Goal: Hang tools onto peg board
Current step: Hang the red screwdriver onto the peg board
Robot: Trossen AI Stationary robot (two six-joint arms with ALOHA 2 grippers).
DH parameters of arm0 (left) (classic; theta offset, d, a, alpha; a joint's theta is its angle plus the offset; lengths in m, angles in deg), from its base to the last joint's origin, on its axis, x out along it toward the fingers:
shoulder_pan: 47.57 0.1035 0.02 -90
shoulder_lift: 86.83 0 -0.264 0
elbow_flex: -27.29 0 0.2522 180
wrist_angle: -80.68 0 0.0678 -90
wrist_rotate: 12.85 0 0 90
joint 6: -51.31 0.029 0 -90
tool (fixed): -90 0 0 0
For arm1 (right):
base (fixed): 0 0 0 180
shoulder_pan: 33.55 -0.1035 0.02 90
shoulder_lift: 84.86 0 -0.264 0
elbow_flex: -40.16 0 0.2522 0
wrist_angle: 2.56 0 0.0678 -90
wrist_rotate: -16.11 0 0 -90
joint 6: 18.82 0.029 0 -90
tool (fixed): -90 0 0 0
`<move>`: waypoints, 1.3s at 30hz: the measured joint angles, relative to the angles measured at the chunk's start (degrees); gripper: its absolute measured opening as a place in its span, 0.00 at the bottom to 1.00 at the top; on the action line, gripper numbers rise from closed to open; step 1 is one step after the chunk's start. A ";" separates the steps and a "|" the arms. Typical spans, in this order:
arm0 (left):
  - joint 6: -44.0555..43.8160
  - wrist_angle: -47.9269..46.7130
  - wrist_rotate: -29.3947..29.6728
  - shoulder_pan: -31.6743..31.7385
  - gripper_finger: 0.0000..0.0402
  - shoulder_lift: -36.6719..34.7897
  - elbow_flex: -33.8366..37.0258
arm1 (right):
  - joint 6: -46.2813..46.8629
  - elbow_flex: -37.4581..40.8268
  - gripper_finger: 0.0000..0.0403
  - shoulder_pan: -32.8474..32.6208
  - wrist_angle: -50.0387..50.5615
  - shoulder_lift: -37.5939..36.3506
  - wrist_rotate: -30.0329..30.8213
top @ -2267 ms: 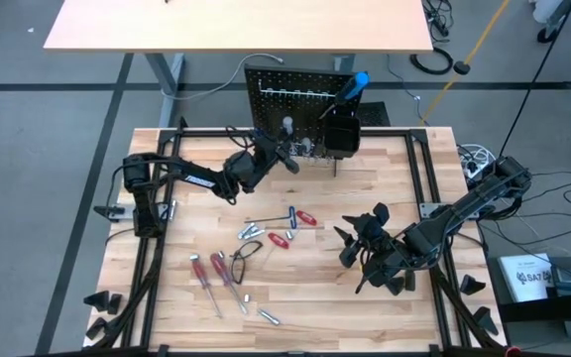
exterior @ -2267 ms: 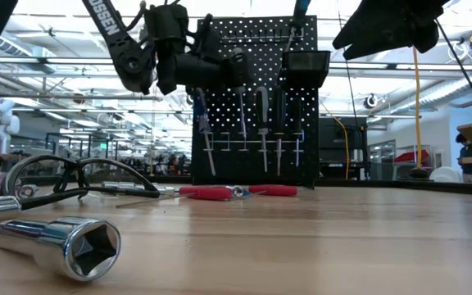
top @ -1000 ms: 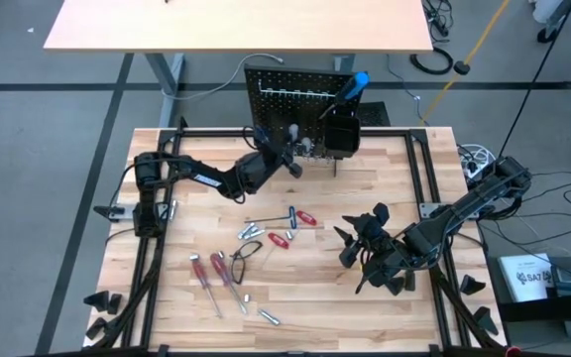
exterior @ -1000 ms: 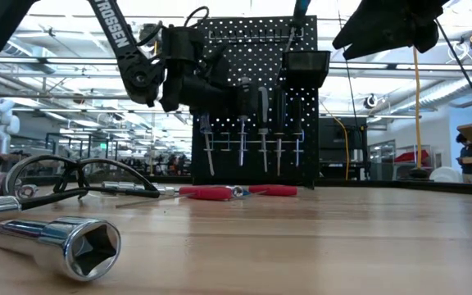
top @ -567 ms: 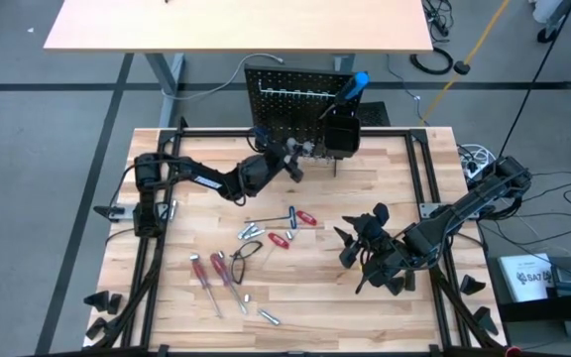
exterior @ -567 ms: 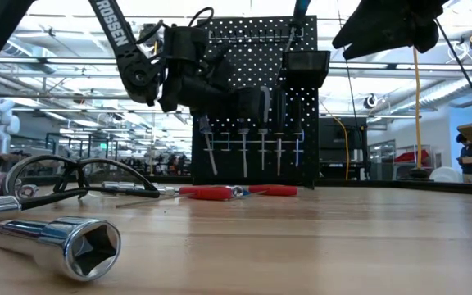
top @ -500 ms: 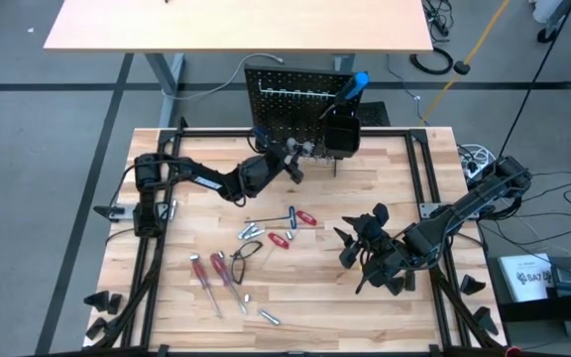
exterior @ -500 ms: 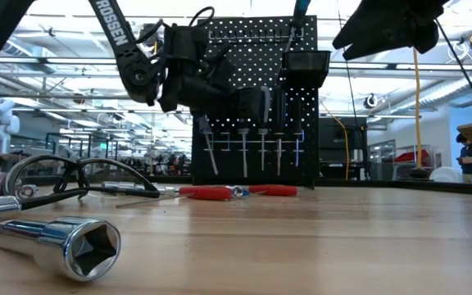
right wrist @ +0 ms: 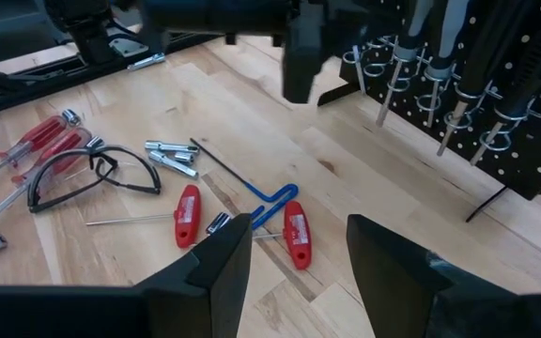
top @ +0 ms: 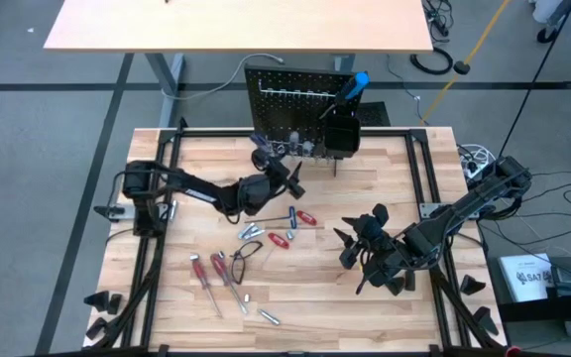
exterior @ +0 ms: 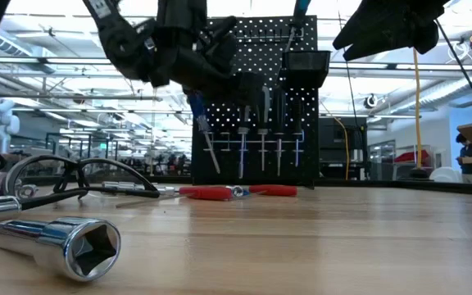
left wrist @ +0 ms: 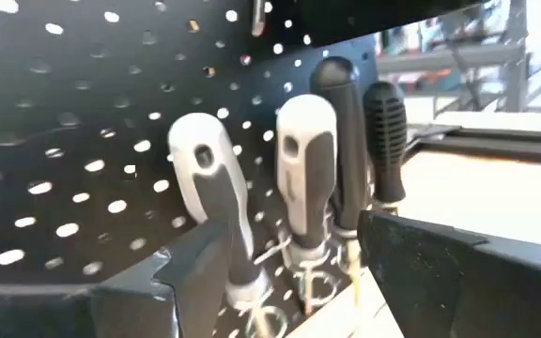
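The black peg board (top: 290,99) stands at the table's far edge. Several screwdrivers (exterior: 262,139) hang upright in its silver ring hooks, and a blue-handled tool (top: 355,84) sticks out of its black bin (top: 340,134). My left gripper (top: 284,171) is open, a little to the near side of the board. In the left wrist view its fingers (left wrist: 195,272) frame two grey-white handles (left wrist: 306,160) without touching them. Red-handled hex keys (top: 305,216), sockets (top: 251,230) and red screwdrivers (top: 211,273) lie on the table. My right gripper (top: 365,238) hovers open at centre right.
Safety glasses (top: 246,253) lie beside the red screwdrivers. A blue hex key (right wrist: 270,202) rests between the two red handles. One large silver socket (exterior: 64,246) lies near the front edge. Bare wood shows on the table's near right.
My left gripper has opened and let go of a grey-handled screwdriver, which stays hanging in its hook on the peg board. The gripper has then drawn back from the board toward the table's near edge, rolling a little. My right arm has kept still.
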 joint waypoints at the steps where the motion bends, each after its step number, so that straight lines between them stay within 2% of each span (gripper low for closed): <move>1: -0.36 -1.80 1.64 -0.82 0.60 -0.88 0.00 | 0.00 0.00 0.42 0.02 0.02 0.00 0.00; 4: -3.97 -9.72 5.04 -3.40 0.60 -3.95 0.00 | 0.00 0.00 0.42 0.01 0.02 0.00 -0.01; 8: -13.37 -26.55 4.88 -7.88 0.60 -9.55 0.00 | 0.00 0.00 0.42 0.02 0.01 0.00 -1.16; 10: -19.64 -38.17 2.89 -10.85 0.60 -13.25 0.00 | -0.02 0.00 0.42 0.02 0.00 0.00 -1.74; 12: -25.70 -49.92 -2.88 -13.95 0.60 -17.13 0.00 | -0.02 0.00 0.42 0.02 -0.04 0.00 -2.40; 15: -34.01 -64.92 -14.65 -18.83 0.60 -22.59 0.00 | -0.55 0.00 0.42 0.02 -0.24 0.00 -3.17; 20: -48.06 -81.60 -28.77 -26.70 0.60 -30.34 0.00 | -3.35 0.00 0.42 0.02 -1.72 0.00 -3.80; 24: -57.58 -90.20 -34.82 -31.54 0.60 -34.78 0.00 | -4.68 0.00 0.42 0.02 -3.33 0.06 -4.52; 29: -66.37 -99.08 -35.41 -35.39 0.60 -38.09 0.00 | -5.89 0.00 0.42 0.02 -6.35 0.15 -4.52; 34: -66.98 -101.52 -37.26 -38.78 0.60 -39.45 0.00 | -5.90 0.00 0.42 0.00 -10.67 0.15 -4.52; 36: -66.60 -101.51 -39.22 -40.03 0.60 -40.30 0.00 | -5.90 0.00 0.42 0.02 -12.37 0.15 -4.52; 39: -66.71 -99.96 -39.18 -42.27 0.60 -42.41 0.00 | -5.90 -0.01 0.42 0.00 -14.12 0.21 -4.58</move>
